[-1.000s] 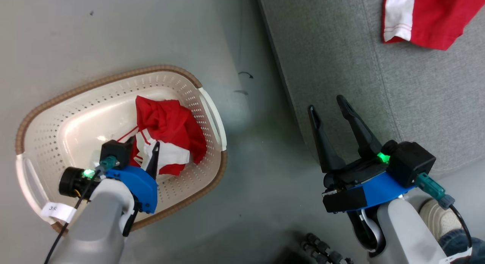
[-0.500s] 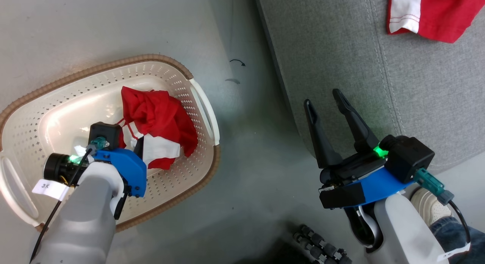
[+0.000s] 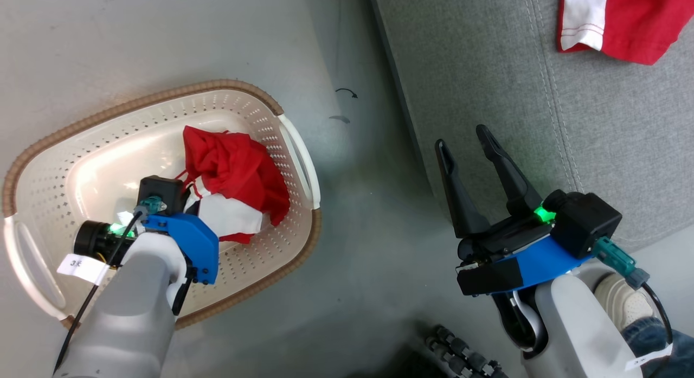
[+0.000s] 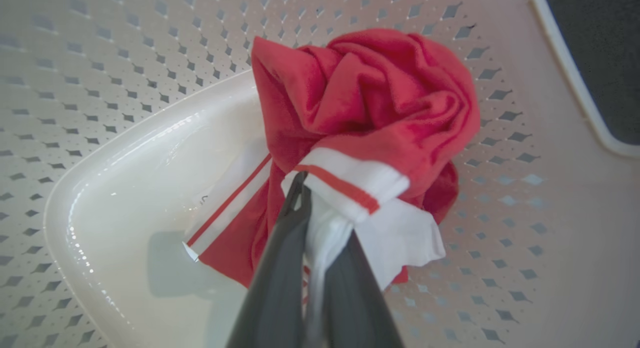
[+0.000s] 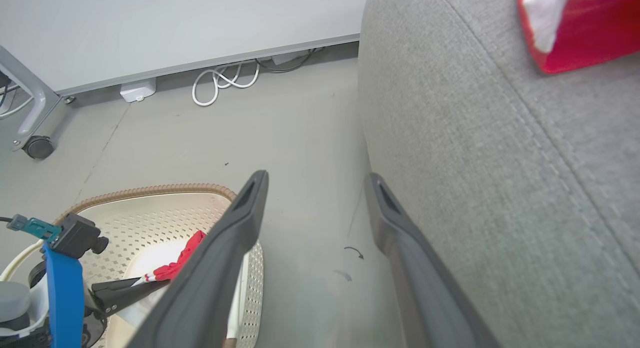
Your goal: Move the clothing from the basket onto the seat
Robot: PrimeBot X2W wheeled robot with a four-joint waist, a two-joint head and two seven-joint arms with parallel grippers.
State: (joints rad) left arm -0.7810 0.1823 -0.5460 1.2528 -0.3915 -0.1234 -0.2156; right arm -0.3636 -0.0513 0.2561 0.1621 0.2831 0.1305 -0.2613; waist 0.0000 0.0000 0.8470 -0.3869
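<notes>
A crumpled red and white piece of clothing (image 3: 233,166) lies in the cream basket (image 3: 65,177) on the floor. My left gripper (image 3: 190,204) reaches down into the basket. In the left wrist view the left gripper (image 4: 305,198) is shut on a white fold of the clothing (image 4: 370,98), above the basket's glossy base (image 4: 125,188). My right gripper (image 3: 462,138) hangs open and empty over the front edge of the grey seat (image 3: 542,123). Another red and white garment (image 3: 623,20) lies on the seat at the top right. The right wrist view shows the right gripper (image 5: 316,178), seat (image 5: 475,138) and basket (image 5: 150,190).
A person's pale shoe (image 3: 618,299) and jeans cuff stand at the lower right, beside my right arm. A black ribbed hose (image 3: 461,356) lies at the bottom edge. White cables (image 5: 225,81) and a castor wheel (image 5: 37,147) sit along the far wall.
My left gripper has gone from open to shut on the white fold of the clothing. The head view shifted a little. The right gripper stays open in place.
</notes>
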